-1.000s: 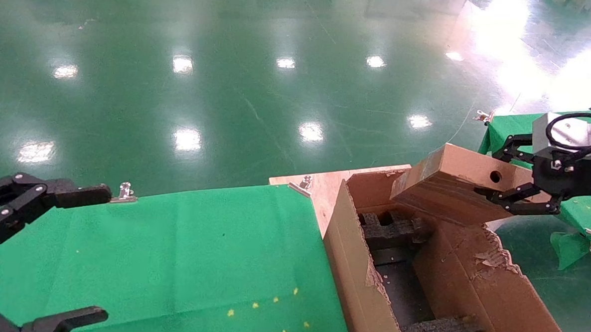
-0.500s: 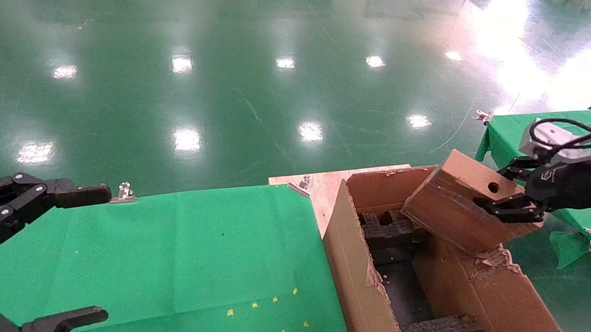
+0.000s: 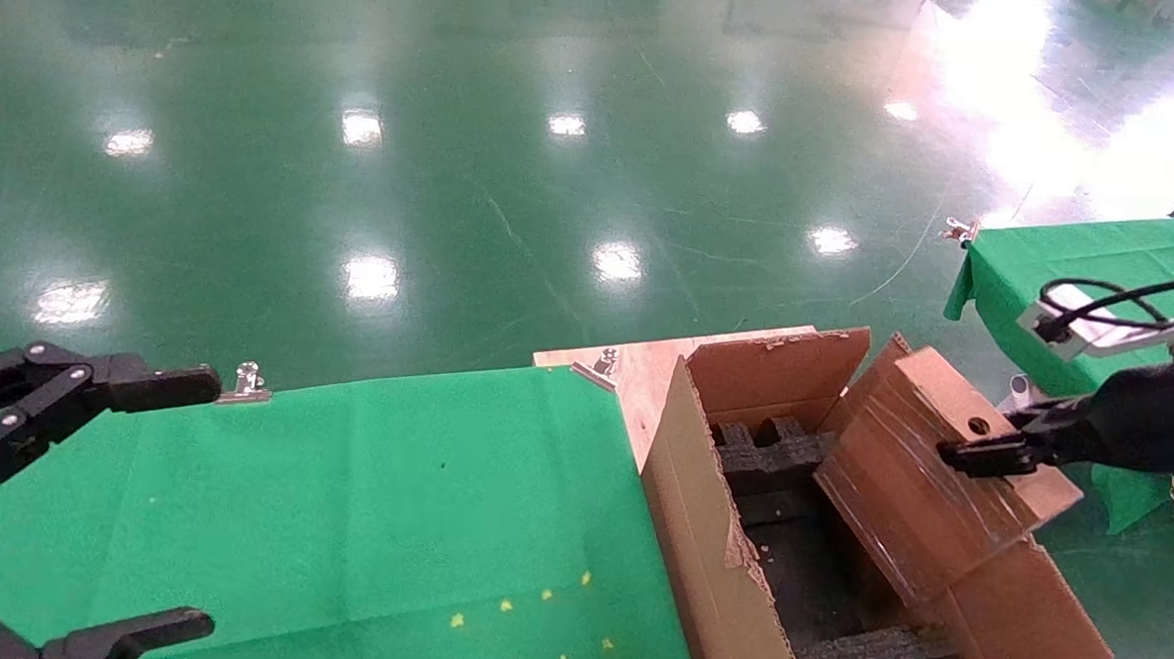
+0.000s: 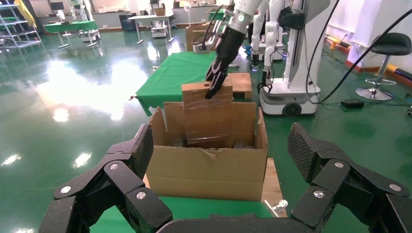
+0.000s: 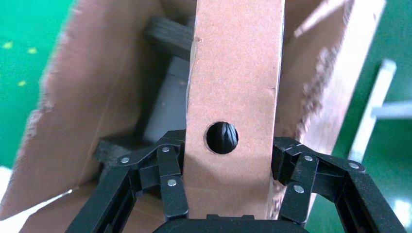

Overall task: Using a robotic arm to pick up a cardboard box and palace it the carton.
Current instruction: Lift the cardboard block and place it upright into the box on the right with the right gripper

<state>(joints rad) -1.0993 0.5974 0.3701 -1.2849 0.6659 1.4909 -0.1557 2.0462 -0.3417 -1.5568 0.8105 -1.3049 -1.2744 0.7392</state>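
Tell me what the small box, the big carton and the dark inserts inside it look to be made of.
Cardboard box: brown cardboard, matte, with glossy clear tape wrinkling across one face.
Carton: corrugated cardboard, judging by its ragged torn edges.
Inserts: probably black foam, dull and rough-textured.
The right gripper jaws clamp the box.

The small taped brown cardboard box [image 3: 923, 473] leans into the large torn-flapped corrugated carton [image 3: 712, 533], right of the cloth-covered table [image 3: 341, 507].
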